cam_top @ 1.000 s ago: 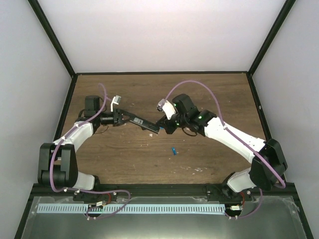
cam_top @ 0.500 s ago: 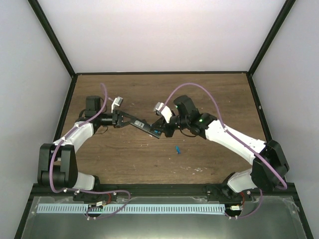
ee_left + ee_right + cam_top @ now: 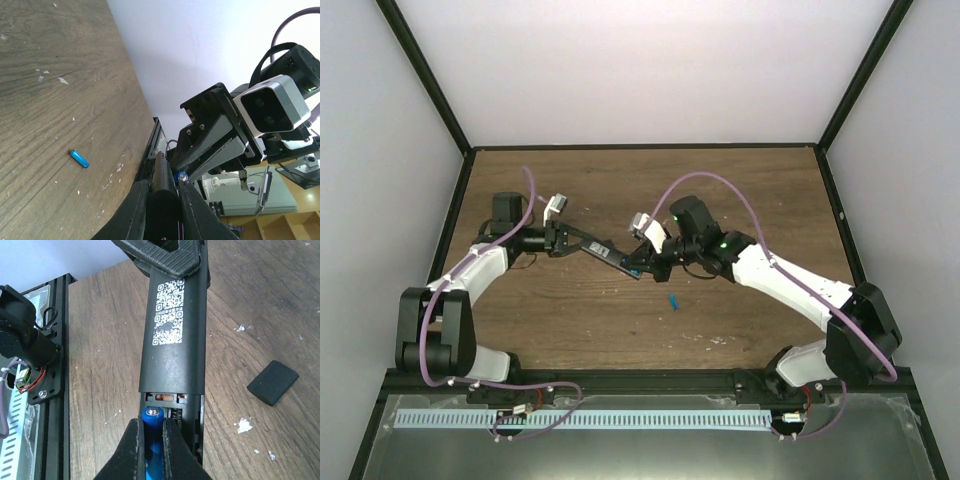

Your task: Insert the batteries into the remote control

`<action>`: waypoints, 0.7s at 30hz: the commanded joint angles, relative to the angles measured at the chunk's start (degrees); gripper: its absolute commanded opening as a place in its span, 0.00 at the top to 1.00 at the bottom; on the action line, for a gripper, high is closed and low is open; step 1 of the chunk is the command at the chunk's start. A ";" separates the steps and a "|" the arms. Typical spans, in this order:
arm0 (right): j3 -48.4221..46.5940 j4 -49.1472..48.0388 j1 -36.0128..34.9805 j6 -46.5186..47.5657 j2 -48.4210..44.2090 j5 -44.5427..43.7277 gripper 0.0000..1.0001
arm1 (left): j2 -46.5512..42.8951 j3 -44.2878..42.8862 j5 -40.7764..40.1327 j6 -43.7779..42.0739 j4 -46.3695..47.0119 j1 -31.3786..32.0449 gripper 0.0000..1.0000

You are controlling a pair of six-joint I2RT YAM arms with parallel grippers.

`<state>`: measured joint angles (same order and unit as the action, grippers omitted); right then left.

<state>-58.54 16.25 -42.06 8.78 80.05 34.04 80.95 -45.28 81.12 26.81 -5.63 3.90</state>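
My left gripper (image 3: 566, 240) is shut on one end of the slim black remote control (image 3: 608, 252) and holds it above the table. In the right wrist view the remote (image 3: 175, 340) shows its back with QR labels, and its battery bay is open at the near end. My right gripper (image 3: 152, 427) is shut on a blue battery (image 3: 153, 440), whose tip sits at the left slot of the bay. A second blue battery (image 3: 672, 299) lies loose on the table; it also shows in the left wrist view (image 3: 79, 158).
The small black cover piece (image 3: 273, 382) lies on the wooden table (image 3: 740, 190) to the right of the remote. Pale specks of debris (image 3: 244, 425) dot the wood. Black frame posts and white walls enclose the table.
My right gripper has moved left with its battery up to the remote's open end. The left gripper has tilted the remote slightly. The loose battery stays on the table.
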 commanded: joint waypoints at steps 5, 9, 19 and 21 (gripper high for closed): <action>-0.34 3.25 0.23 3.45 -0.79 0.47 0.99 | 0.70 -1.48 2.50 0.33 1.85 0.23 1.00; -1.38 5.97 0.23 4.97 -0.31 -0.74 0.96 | 0.85 -1.48 2.53 -0.05 1.70 0.23 1.00; -2.43 5.74 0.23 5.20 -1.38 -2.25 0.87 | 0.97 -1.66 2.66 -0.48 1.35 0.32 1.00; -2.66 5.73 0.23 5.19 -1.93 -3.14 0.86 | 0.90 -1.65 2.64 -0.65 1.20 0.32 1.00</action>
<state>-58.46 21.02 -42.09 13.28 79.75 33.08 81.65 -45.32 81.17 26.96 -5.23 4.14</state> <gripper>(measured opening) 0.128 0.155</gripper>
